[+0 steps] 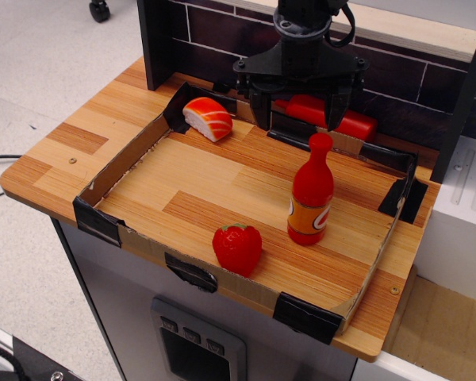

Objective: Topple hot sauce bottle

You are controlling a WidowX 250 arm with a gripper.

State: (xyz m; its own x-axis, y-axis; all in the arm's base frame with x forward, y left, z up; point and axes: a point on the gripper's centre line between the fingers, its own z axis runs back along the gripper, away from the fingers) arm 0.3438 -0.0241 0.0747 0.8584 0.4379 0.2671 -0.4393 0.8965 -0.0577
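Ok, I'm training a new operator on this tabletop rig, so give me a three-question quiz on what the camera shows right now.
1. True or false: the hot sauce bottle stands upright.
2. Which item lies nearest the tray's front wall? A) salmon sushi piece B) strawberry C) flat red block
3. Fill in: the hand hangs open ____ the bottle, not touching it.

Key: 1 true; 2 B; 3 behind and above.

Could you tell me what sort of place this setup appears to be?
Probably a robot lab's toy kitchen counter: a wooden table with a taped cardboard rim, a mock brick backsplash, and plastic play food, namely the hot sauce bottle, a strawberry and a salmon sushi piece, under the gripper.
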